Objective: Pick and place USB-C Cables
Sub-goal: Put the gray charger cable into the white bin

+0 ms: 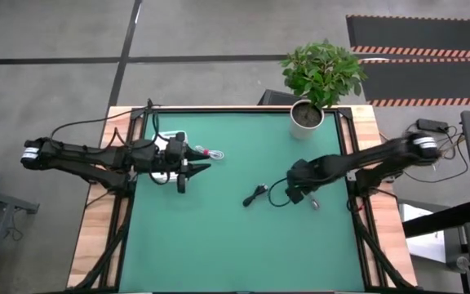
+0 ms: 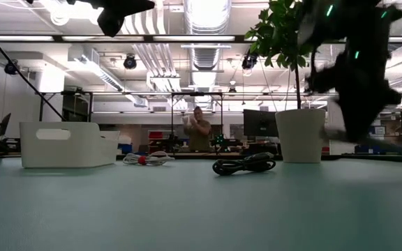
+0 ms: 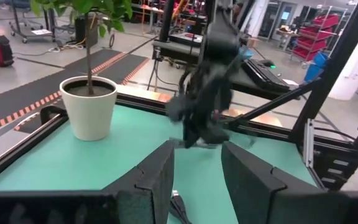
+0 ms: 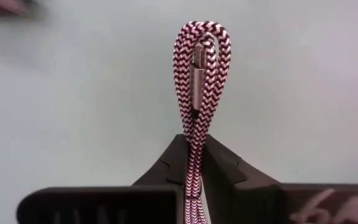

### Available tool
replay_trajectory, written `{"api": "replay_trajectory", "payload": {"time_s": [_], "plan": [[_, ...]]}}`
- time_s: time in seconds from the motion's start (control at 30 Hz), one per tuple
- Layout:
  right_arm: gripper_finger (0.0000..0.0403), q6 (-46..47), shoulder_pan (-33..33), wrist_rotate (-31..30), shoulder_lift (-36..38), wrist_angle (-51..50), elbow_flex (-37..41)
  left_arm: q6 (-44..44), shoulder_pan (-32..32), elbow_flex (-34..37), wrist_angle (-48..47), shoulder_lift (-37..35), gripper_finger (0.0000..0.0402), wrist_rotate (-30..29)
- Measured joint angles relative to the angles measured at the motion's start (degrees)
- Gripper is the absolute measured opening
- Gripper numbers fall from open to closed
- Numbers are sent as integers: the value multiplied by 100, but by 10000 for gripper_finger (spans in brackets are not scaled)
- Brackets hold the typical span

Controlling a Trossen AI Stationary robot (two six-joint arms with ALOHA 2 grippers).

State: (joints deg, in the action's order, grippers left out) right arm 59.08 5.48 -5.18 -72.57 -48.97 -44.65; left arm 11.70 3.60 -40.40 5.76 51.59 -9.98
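We see the right pincer (image 4: 193, 163) clamped on the red-and-white braided cable (image 4: 197, 81), lifted off the green surface (image 1: 235, 237) at about three o'clock. The left pincer (image 3: 196, 168) waits apart at nine o'clock beside the white tray (image 2: 65, 144). Only a thin loop is pinched; we judge a quick swing could shake it loose, or catch the black cable (image 1: 257, 194) beside it.

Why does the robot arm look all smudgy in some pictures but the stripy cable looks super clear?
In the low view and the left wrist view, the right arm is smeared by motion blur. In the right wrist view, the red braided cable sits sharp, pinched in the right gripper. In the low view, ceiling lights glare brightly. In the high view, the left gripper waits over the mat.
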Motion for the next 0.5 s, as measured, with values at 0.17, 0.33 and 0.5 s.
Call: {"api": "replay_trajectory", "payload": {"time_s": [0.17,0.33,0.5], "plan": [[14,27,338,-1084,998,472,8,4,0,-4,61,94,118,-2],[13,-575,773,-2091,1429,1364,68,12,68,0,259,244,118,-5],[13,-1303,1075,-2644,1320,2423,103,144,159,7,325,330,118,-5]]}}
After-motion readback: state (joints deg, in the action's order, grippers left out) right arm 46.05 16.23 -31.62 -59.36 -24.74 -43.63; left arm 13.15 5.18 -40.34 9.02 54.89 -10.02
